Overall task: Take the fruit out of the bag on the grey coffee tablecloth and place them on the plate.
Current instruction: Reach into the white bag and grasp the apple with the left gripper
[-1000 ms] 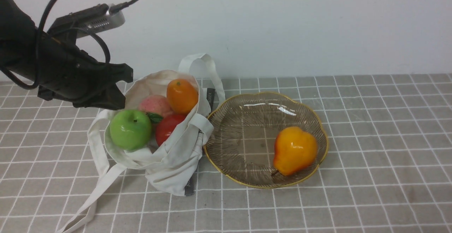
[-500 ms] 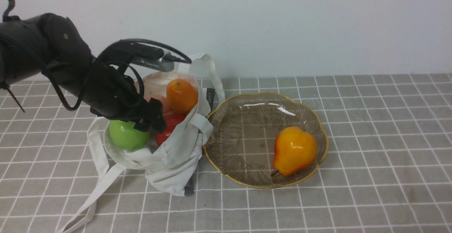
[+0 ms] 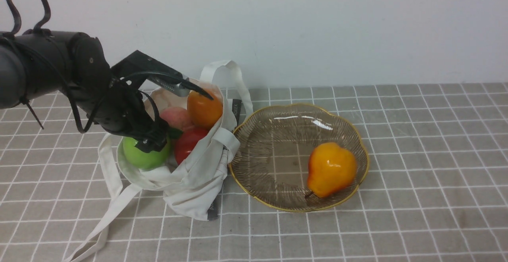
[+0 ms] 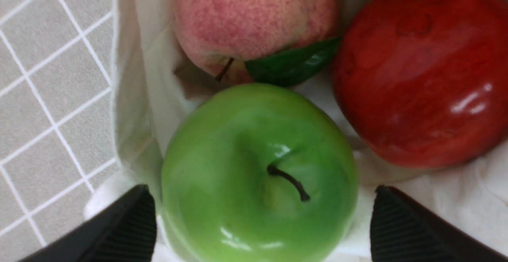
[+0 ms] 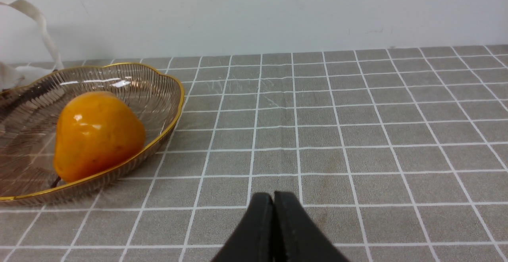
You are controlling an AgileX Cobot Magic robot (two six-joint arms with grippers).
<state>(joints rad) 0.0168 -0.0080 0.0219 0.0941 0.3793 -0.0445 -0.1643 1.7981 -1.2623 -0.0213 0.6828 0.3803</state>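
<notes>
Gripper, left (image 4: 260, 218): newly descended from bench's left edge into off-white canvas bag (image 3: 194, 186); jaws wide apart, straddling glossy green apple (image 4: 246, 147), nothing held; grasp judged imminent.

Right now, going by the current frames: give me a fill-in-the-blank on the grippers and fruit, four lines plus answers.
1. The left gripper is open, straddling the ____ apple.
2. The right gripper is ____, holding nothing.
3. The bag shows ____ fruits inside.
4. The plate holds just ____ fruit, the pear.
Answers: green; shut; four; one.
</notes>
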